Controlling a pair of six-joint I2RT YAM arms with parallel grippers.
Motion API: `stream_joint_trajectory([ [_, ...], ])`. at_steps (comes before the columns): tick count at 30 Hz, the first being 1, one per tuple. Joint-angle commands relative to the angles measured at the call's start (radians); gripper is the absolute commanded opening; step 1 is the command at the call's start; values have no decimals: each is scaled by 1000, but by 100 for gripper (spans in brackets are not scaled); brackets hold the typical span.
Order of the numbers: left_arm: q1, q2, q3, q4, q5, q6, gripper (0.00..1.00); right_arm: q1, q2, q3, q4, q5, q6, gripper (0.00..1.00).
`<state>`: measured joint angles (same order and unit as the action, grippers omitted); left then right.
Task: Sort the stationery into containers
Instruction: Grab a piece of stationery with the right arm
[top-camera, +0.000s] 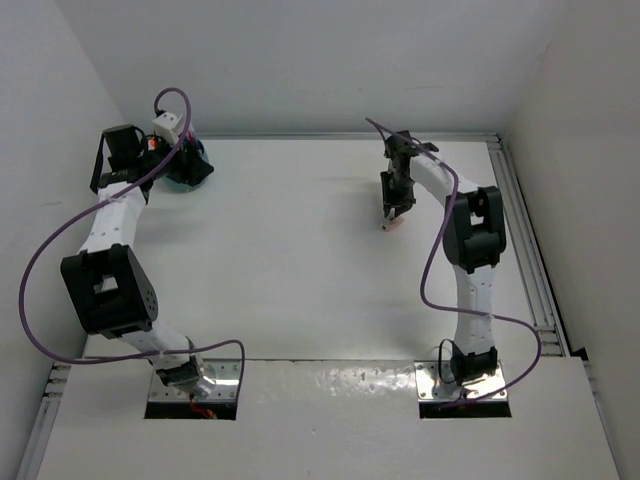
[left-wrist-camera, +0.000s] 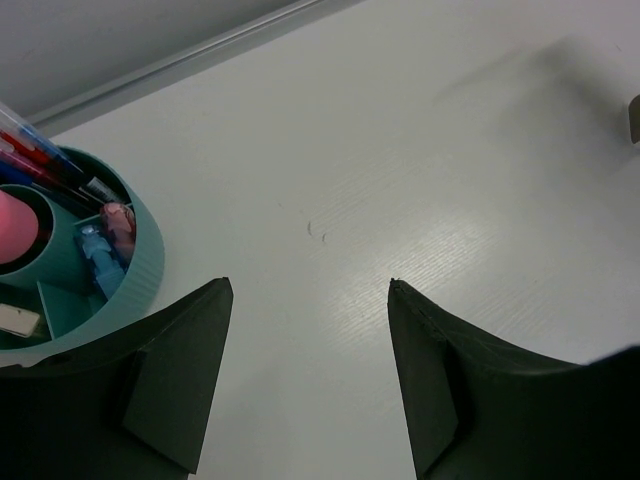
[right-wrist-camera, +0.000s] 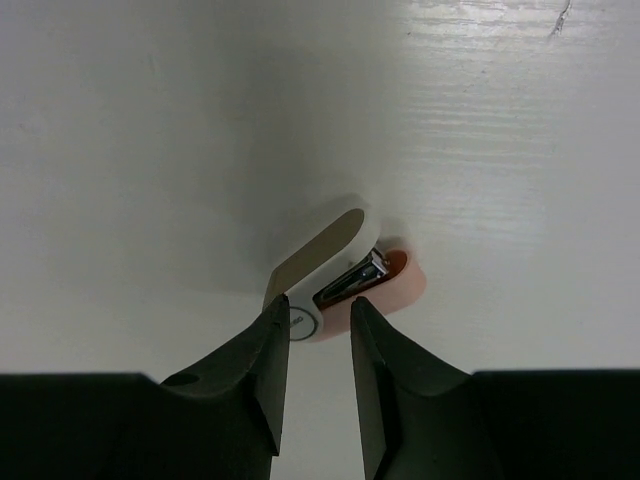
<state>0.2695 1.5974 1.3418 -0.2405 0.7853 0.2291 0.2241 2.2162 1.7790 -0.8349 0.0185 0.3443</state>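
While the left gripper (left-wrist-camera: 308, 300) is held spread wide just beside the teal compartmented cup (left-wrist-camera: 140, 270) stocked with pens (left-wrist-camera: 40, 160), a small white-and-orange stapler (right-wrist-camera: 335, 262) lying on the table (right-wrist-camera: 150, 150) has the right gripper (right-wrist-camera: 318, 308) closing on one end.

White table (top-camera: 300, 260), metal rail (top-camera: 527, 245) along its right edge, plain pale walls (top-camera: 300, 60) around.

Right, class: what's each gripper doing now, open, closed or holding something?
Left gripper: open, holding nothing.
Right gripper: closing on the white-and-orange item.
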Motion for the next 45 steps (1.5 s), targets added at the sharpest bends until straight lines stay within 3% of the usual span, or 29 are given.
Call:
stream_joint_trajectory([
  [1,5,-31,-13,12,5,19,70,-3,25,51,11,47,15,30],
  [13,11,-27,-18,7,12,1,70,-3,94,111,16,18,-39,23],
  [19,17,-27,-27,6,17,0,70,11,65,28,7,-38,-86,17],
  [41,42,-31,-56,20,43,-8,70,84,-10,-119,-15,26,-413,21],
  [43,42,-30,-56,21,45,-8,70,87,-24,-159,2,40,-447,18],
  [45,42,-30,-58,23,46,-8,70,89,-38,-196,25,49,-462,7],
])
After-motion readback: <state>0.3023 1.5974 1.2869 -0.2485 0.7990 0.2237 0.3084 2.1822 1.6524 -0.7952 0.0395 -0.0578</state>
